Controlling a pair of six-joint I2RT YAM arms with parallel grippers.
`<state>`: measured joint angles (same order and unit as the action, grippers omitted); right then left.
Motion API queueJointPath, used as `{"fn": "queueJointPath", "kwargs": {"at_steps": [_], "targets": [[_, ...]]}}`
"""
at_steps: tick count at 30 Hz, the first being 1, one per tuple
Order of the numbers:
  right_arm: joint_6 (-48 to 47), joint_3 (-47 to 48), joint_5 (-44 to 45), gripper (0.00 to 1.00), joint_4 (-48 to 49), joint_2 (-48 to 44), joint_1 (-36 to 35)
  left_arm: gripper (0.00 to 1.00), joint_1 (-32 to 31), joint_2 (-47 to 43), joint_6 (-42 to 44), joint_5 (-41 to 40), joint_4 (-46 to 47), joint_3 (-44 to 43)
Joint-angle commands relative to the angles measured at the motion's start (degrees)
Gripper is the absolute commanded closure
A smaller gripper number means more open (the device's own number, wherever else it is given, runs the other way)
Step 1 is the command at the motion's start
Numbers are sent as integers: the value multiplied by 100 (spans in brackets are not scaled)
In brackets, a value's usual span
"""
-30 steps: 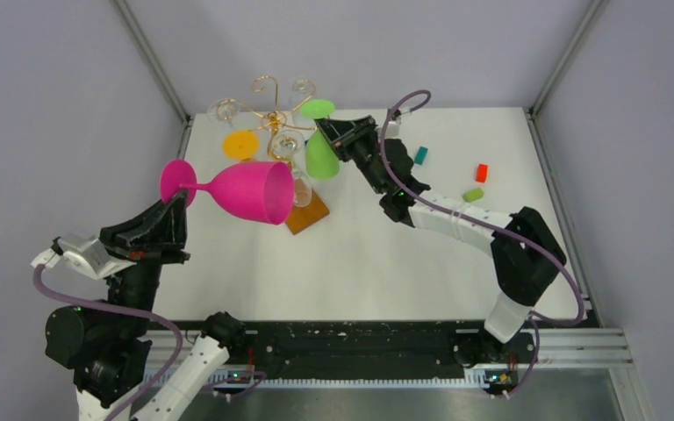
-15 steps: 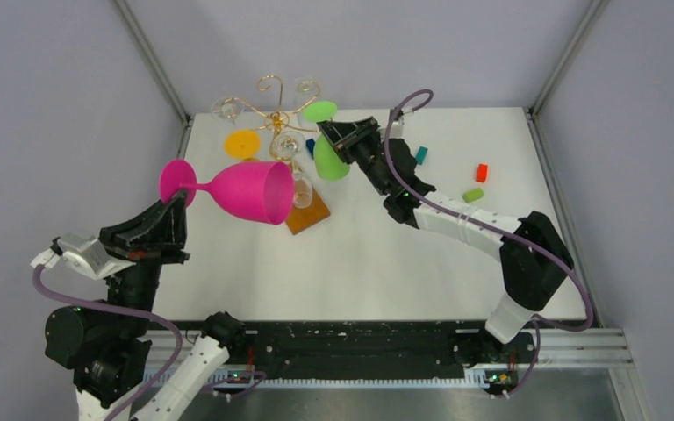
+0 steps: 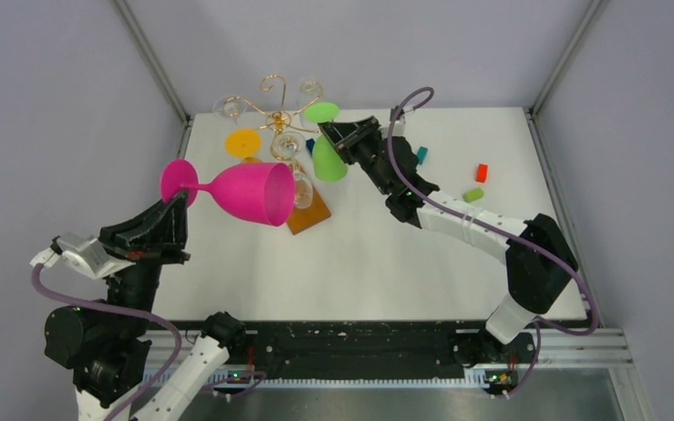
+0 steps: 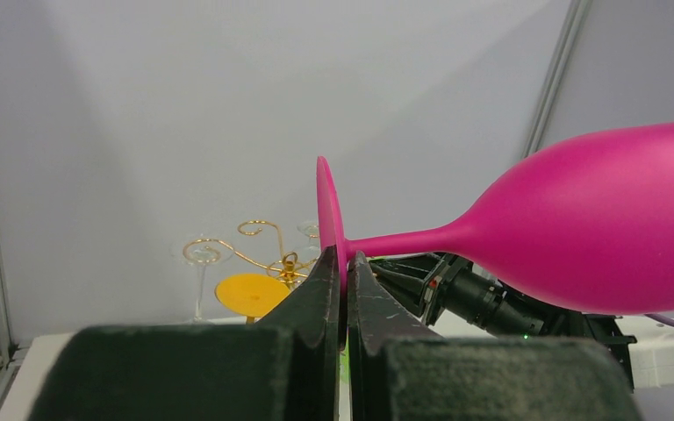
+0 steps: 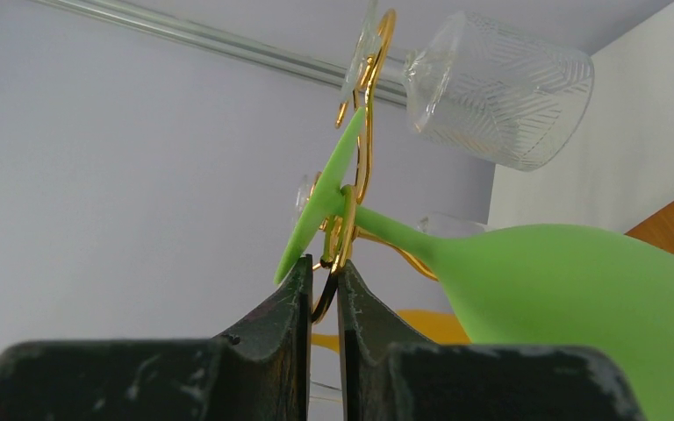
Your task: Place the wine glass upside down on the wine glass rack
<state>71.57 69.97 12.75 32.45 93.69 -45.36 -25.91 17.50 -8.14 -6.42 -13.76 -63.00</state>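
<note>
My left gripper (image 3: 178, 197) is shut on the foot of a pink wine glass (image 3: 250, 191), held on its side above the table's left; in the left wrist view the foot sits between my fingertips (image 4: 344, 259). The gold wire rack (image 3: 279, 114) stands at the back on its wooden base (image 3: 309, 215). A green wine glass (image 3: 327, 160) hangs bowl-down from a right arm of the rack, its stem through a wire curl (image 5: 367, 167). My right gripper (image 3: 334, 130) is at that curl (image 5: 323, 263). Its jaws stand a narrow gap apart around the wire, with the green foot (image 5: 320, 210) beyond the tips.
Clear glasses (image 3: 228, 108) hang on the rack, one close above my right fingers (image 5: 500, 88). An orange glass foot (image 3: 242, 143) shows at the rack's left. Teal (image 3: 420, 155), red (image 3: 482, 172) and green (image 3: 473, 195) blocks lie at the right. Walls close the back and sides.
My right gripper and the green glass have shifted slightly right. The top of the rack has leaned right with them. The left arm and pink glass have not moved.
</note>
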Motion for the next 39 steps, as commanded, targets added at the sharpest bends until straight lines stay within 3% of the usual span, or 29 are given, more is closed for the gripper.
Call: {"fn": "queueJointPath", "kwargs": {"at_steps": [1,39], "targets": [[-155,405,-187,100,159,-487,-56,100,10,141,-125,105,223,-202],[-205,5,-336,100,-588,-1636,15,100,9,307,-245,141,363,-155]]}}
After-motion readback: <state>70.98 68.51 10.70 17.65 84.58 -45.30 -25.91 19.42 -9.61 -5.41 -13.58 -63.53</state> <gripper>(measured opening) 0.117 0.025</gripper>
